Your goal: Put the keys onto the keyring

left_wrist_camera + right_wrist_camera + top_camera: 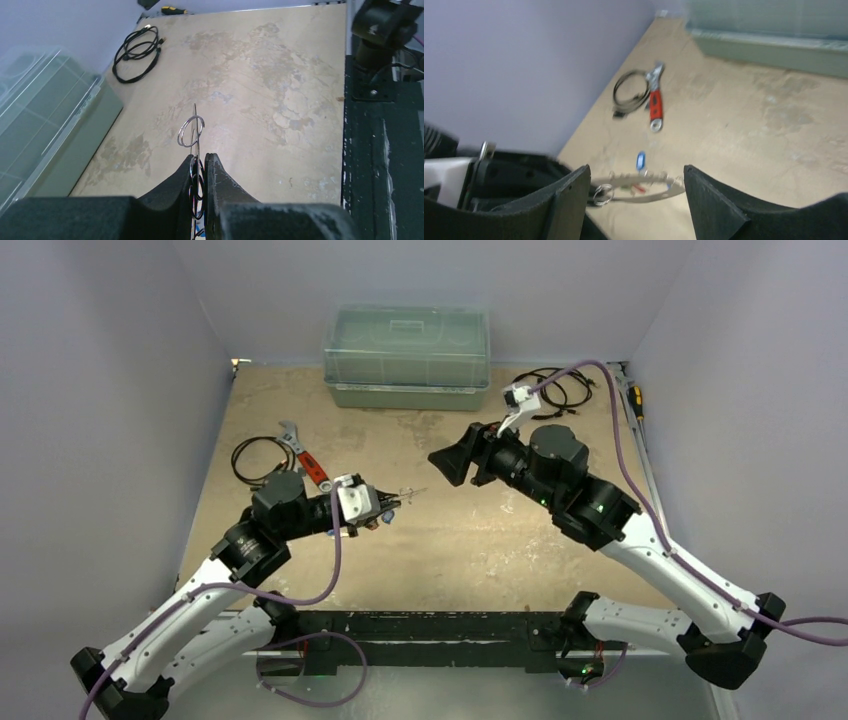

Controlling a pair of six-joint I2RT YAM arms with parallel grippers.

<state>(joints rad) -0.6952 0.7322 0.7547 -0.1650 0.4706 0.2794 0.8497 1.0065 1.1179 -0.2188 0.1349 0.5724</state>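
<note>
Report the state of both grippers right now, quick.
Left gripper: closed on the keyring.
Right gripper: open, holding nothing.

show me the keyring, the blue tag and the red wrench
keyring (654, 196), right wrist view, its silvery band
blue tag (640, 161), right wrist view, tag's middle
wrench (654, 105), right wrist view, red handle

I see the bin (407, 358) at the table's (480, 540) back, the keyring (649, 196) before it over mid-table, wrench (308, 462) and cable coil (237, 465) lying left.
</note>
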